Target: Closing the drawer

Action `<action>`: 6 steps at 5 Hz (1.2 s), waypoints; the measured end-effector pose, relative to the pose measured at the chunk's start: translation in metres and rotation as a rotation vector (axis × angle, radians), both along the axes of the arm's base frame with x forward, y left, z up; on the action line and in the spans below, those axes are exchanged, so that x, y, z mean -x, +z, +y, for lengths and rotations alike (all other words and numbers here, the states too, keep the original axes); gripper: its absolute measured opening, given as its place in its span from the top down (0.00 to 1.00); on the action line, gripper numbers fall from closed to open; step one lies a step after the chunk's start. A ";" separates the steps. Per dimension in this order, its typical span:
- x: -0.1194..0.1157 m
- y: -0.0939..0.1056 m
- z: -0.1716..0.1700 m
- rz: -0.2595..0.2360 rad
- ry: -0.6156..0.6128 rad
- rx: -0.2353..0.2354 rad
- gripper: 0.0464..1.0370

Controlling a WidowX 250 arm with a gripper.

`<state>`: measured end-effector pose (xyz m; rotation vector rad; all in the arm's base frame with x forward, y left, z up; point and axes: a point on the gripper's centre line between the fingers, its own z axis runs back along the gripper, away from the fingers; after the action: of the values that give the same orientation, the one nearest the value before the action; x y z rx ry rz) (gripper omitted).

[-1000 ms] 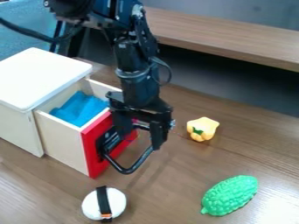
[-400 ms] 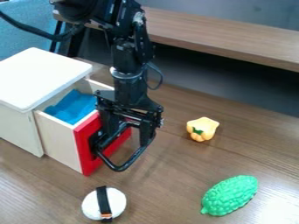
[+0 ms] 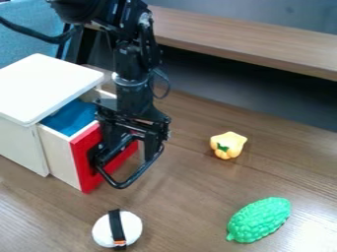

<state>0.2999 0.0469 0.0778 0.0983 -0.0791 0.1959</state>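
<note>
The white-topped wooden cabinet [image 3: 46,88] stands at the left, and its drawer [image 3: 85,162] with a red front is pulled partway out toward the right. Blue cloth [image 3: 71,117] lies inside the drawer. A black loop handle [image 3: 121,183] juts from the red front. My gripper [image 3: 143,150] hangs low at the drawer's front, close against the red panel and over the handle. The fingers overlap the dark handle, and whether they touch it is hard to make out.
A white egg-shaped toy [image 3: 117,229] with a black band lies just in front of the drawer. To the right are a yellow pepper toy [image 3: 228,145] and a green bumpy toy [image 3: 259,220]. A raised wooden ledge [image 3: 243,39] runs along the back.
My gripper has moved left, and the drawer has slid further into the cabinet along with it. Less of the drawer's side and blue cloth shows.
</note>
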 end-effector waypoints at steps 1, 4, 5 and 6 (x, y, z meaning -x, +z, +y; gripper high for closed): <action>0.001 0.001 0.009 0.005 0.008 -0.030 0.04; 0.004 0.006 0.031 0.016 -0.003 -0.240 0.04; 0.007 0.003 0.043 0.043 0.009 -0.314 0.04; 0.007 -0.003 0.049 0.053 0.008 -0.320 0.04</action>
<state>0.2925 0.0962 0.0751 0.4224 -0.0564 0.1869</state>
